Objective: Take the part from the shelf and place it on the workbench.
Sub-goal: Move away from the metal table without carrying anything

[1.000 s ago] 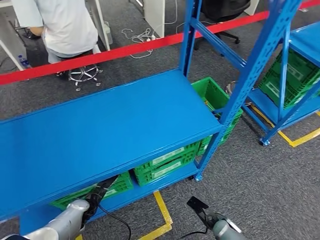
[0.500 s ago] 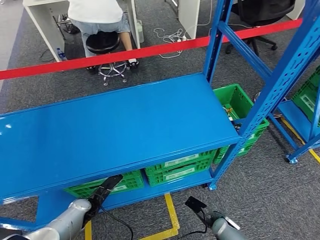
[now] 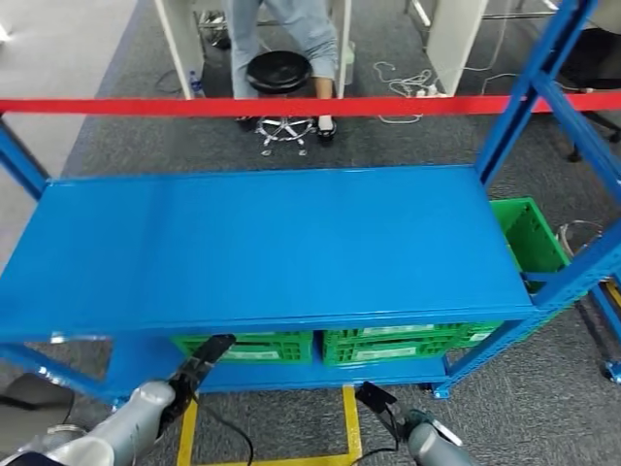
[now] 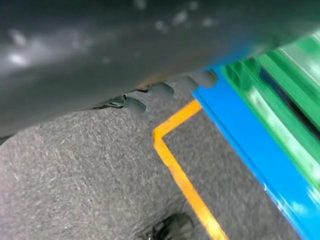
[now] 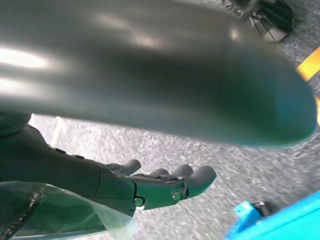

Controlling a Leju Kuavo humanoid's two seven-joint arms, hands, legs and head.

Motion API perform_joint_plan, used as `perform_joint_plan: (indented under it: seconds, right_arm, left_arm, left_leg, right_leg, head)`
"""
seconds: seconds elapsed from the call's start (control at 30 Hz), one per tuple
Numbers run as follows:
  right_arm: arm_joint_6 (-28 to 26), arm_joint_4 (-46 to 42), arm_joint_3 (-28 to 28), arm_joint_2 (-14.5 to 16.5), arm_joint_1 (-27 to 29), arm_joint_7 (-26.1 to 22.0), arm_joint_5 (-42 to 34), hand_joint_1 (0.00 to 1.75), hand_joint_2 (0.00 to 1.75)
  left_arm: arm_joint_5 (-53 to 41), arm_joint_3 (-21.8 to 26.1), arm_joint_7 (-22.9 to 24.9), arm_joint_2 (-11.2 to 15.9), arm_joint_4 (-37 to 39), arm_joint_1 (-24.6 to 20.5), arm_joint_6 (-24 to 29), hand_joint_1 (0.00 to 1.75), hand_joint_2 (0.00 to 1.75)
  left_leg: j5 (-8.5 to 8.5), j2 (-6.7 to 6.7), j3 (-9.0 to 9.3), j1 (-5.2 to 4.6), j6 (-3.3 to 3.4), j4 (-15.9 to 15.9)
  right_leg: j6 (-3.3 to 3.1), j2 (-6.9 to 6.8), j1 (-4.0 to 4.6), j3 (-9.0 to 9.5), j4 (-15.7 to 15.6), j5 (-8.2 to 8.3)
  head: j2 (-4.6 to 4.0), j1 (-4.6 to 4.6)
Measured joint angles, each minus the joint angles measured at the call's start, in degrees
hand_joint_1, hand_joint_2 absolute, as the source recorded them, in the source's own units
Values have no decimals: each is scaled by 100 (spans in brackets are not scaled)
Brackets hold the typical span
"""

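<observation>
The blue shelf (image 3: 271, 243) stands square in front of me, its wide upper board spanning the head view. My left hand (image 3: 201, 359) hangs low before the shelf's front edge, dark fingers stretched out and holding nothing; its fingertips (image 4: 151, 92) show above grey carpet in the left wrist view. My right hand (image 3: 377, 400) hangs low near the yellow floor tape (image 3: 350, 422), fingers (image 5: 170, 185) straight and apart from the thumb, with nothing between them. A clear film (image 5: 56, 212) lies by its palm; I cannot tell what it is.
Green crates (image 3: 245, 347) (image 3: 395, 345) sit on the shelf's bottom level, and another (image 3: 531, 238) at the right end. A red barrier tape (image 3: 293, 105) runs behind the shelf. Beyond it a person (image 3: 293, 29) is at a black stool (image 3: 281, 70). Blue uprights (image 3: 512, 107) rise on the right.
The whole picture has shifted: the camera turned, so the shelf now lies square-on and more of its left end shows. Both hands keep the same low pose.
</observation>
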Motion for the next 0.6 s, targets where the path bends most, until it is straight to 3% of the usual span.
perform_joint_plan:
  seconds: [0.07,0.1,0.13,0.17,0.2,0.27,0.33,0.4,0.43,0.5,0.57,0.6]
  right_arm:
    - [11,17,7,0,11,0,2,0,0]
    - [16,25,10,0,18,1,2,0,0]
    - [19,29,15,0,22,1,3,0,0]
    - [20,31,20,0,21,0,3,0,0]
    - [21,31,28,0,15,-1,4,0,0]
    - [22,32,42,0,-1,-4,3,0,0]
    - [28,34,49,0,-9,-12,-3,0,0]
    - [33,35,51,7,-22,-17,-22,0,0]
    - [30,35,51,13,-36,-6,-37,0,0]
    - [20,36,51,25,-62,43,-66,0,87]
    - [7,40,50,25,-59,122,-101,0,175]
    - [4,45,50,25,-52,157,-132,0,175]
  left_arm:
    - [-21,-7,-1,-9,1,-9,-29,0,0]
    - [-24,-11,-2,-10,2,-4,-44,0,0]
    - [-26,-13,-2,-8,3,2,-53,0,0]
    - [-27,-14,-2,-7,4,5,-61,0,0]
    - [-27,-15,-2,-5,5,2,-65,0,0]
    - [-28,-15,-3,-4,5,-9,-72,0,0]
    - [-27,-14,-5,-1,5,-14,-73,0,0]
    - [-51,-14,-13,25,7,-4,-66,0,0]
    - [-72,-16,-17,38,7,-1,-50,0,0]
    - [-106,-21,-28,55,7,-17,8,0,87]
    - [-108,-22,-41,40,7,-30,57,0,175]
    - [-101,-22,-45,35,7,-24,56,0,175]
  left_leg:
    - [7,-163,-7,10,20,1]
    - [6,-247,-7,10,21,3]
    - [6,-333,-6,11,20,6]
    - [6,-418,-1,13,16,10]
    - [3,-503,4,18,6,17]
    - [-6,-650,-7,23,-40,46]
    - [7,-755,-48,31,-107,62]
    - [14,-793,-73,46,-164,67]
    - [-21,-706,-91,43,-191,114]
    - [-254,-414,-260,38,-250,498]
    - [-603,-219,-620,57,-294,1252]
    - [-704,-199,-775,77,-313,1569]
  right_leg:
    - [27,197,-19,-382,763,-310]
    - [36,216,-22,-527,1006,-355]
    - [41,224,-25,-583,1045,-287]
    - [41,239,-33,-531,857,-113]
    - [42,293,-50,-380,472,134]
    - [36,520,-93,-44,-269,457]
    - [1,646,-102,99,-534,498]
    - [-59,580,-91,122,-553,513]
    - [-96,549,-94,132,-560,520]
    - [-164,471,-108,152,-579,526]
    - [-196,389,-101,156,-578,513]
    - [-203,351,-101,158,-577,506]
  head:
    - [0,33]
    - [0,34]
    - [0,34]
    - [0,33]
    - [0,34]
    - [0,32]
    - [0,31]
    - [0,32]
    - [0,20]
    - [0,-15]
    - [0,-41]
    - [0,-39]
